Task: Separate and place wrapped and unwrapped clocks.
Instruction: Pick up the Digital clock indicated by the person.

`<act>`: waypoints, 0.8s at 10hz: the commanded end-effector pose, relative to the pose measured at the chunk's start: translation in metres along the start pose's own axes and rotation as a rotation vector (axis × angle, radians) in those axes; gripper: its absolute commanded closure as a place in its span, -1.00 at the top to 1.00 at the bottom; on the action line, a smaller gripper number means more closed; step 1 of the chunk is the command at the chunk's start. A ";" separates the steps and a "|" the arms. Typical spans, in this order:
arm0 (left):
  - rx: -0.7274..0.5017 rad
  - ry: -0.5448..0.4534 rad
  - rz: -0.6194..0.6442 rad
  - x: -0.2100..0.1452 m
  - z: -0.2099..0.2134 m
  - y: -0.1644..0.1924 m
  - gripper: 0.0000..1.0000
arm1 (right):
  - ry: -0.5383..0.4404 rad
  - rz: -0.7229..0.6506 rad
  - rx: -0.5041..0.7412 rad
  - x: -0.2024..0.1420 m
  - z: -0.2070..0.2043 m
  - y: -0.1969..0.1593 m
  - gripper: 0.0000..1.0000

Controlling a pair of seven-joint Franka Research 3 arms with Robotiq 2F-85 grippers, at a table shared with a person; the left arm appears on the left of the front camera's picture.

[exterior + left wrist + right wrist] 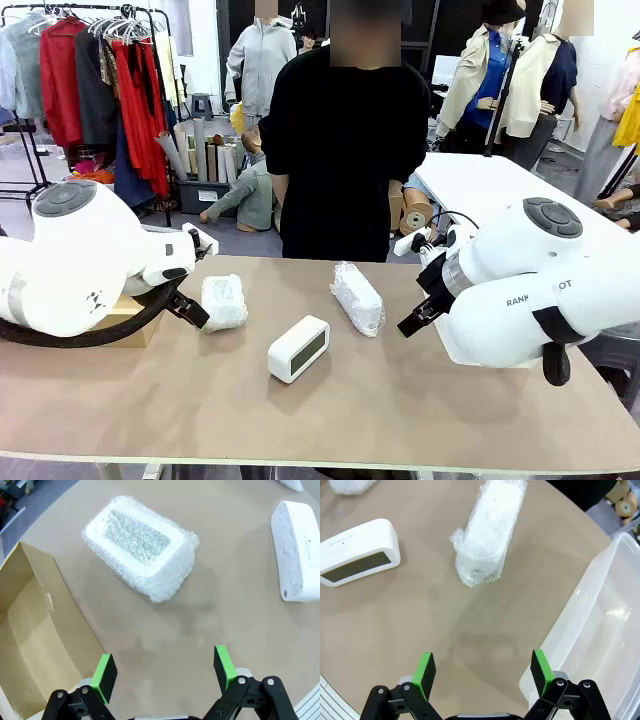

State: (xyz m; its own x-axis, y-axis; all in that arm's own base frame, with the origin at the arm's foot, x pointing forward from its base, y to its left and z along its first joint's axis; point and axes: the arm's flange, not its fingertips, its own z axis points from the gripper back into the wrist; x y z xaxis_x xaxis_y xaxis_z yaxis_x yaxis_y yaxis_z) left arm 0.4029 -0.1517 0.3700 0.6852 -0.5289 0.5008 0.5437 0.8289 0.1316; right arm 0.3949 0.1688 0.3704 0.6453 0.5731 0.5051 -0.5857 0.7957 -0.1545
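Two wrapped clocks and one bare clock lie on the brown table. One bubble-wrapped clock (223, 302) lies at the left, just ahead of my left gripper (165, 672), which hovers open and empty short of that bundle (140, 547). The other wrapped clock (357, 297) lies in the middle. In the right wrist view this bundle (490, 530) is beyond my right gripper (482, 672), also open and empty. The unwrapped white clock (298, 348) with a dark screen sits between the arms, nearer the front edge.
An open cardboard box (35, 630) stands at the table's left beside my left gripper. A clear plastic bin (600, 625) stands on the right beside my right gripper. A person in black stands at the far side of the table.
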 end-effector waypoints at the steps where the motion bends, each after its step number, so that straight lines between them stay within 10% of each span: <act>1: 0.000 0.000 0.000 0.000 0.000 0.000 1.00 | 0.000 0.000 0.000 0.000 0.000 0.000 1.00; 8: 0.000 0.000 0.000 0.000 0.000 0.000 1.00 | 0.000 0.000 0.000 0.000 0.000 0.000 1.00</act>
State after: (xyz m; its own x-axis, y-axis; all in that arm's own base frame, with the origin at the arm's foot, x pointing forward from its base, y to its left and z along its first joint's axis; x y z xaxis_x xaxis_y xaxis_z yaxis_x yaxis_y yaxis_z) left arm 0.4029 -0.1517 0.3700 0.6851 -0.5290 0.5008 0.5438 0.8288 0.1316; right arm 0.3949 0.1689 0.3704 0.6450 0.5736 0.5049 -0.5860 0.7954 -0.1550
